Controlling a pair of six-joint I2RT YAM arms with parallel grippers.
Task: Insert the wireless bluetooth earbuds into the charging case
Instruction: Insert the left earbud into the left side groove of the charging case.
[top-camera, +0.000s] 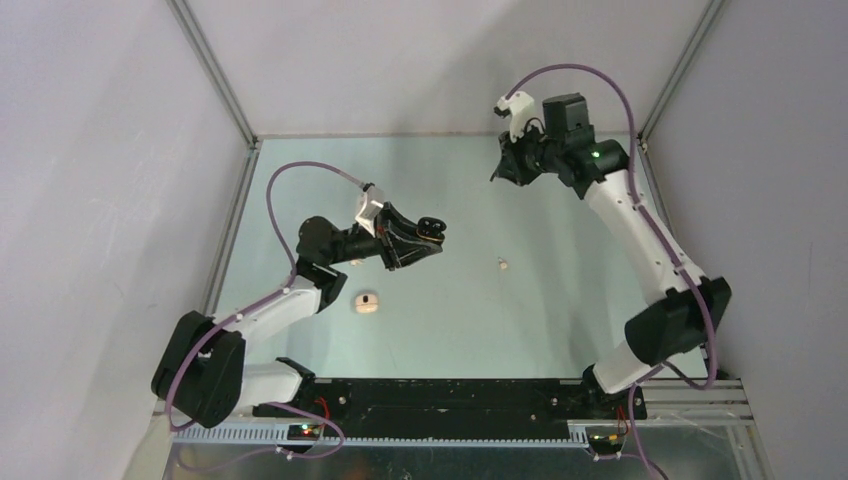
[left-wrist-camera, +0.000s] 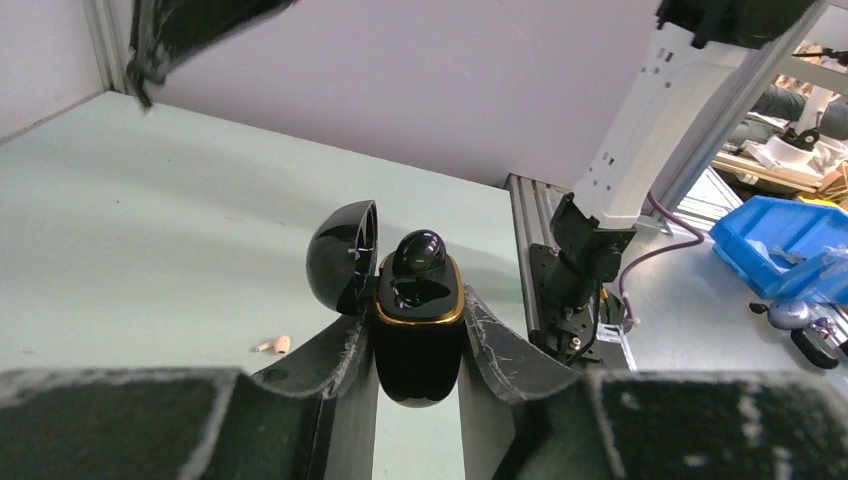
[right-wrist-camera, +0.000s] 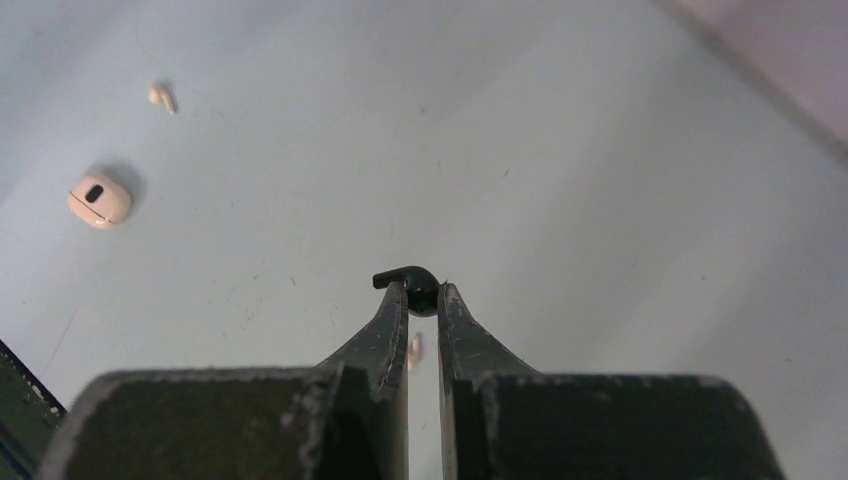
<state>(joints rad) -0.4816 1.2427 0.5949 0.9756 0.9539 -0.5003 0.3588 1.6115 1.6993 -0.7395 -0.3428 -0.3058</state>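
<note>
both grippers loaded: case on the left, earbud on the right

left wrist view: the left gripper (left-wrist-camera: 415, 330) is clamped on the lower body of a glossy black charging case with a gold rim (left-wrist-camera: 418, 355). the lid is hinged open to one side. a black earbud (left-wrist-camera: 420, 252) is seated in the top of the case (no other view shows this).

right wrist view: the right gripper (right-wrist-camera: 422, 295) is closed together on a second black earbud (right-wrist-camera: 412, 284), pinched at the very fingertips, with the pale green table (right-wrist-camera: 600, 200) below. only this view shows that grip. it also shows a small rounded beige case with a dark spot (right-wrist-camera: 99, 198) lying on the table, a cream-white earbud (right-wrist-camera: 160, 97) near it but apart, and a cream piece (right-wrist-camera: 413, 350) visible through the finger gap, too small to identify.

top external view: the two grippers are well apart, the left over mid-table, the right toward the far wall. the beige case lies beside the left arm.
</note>
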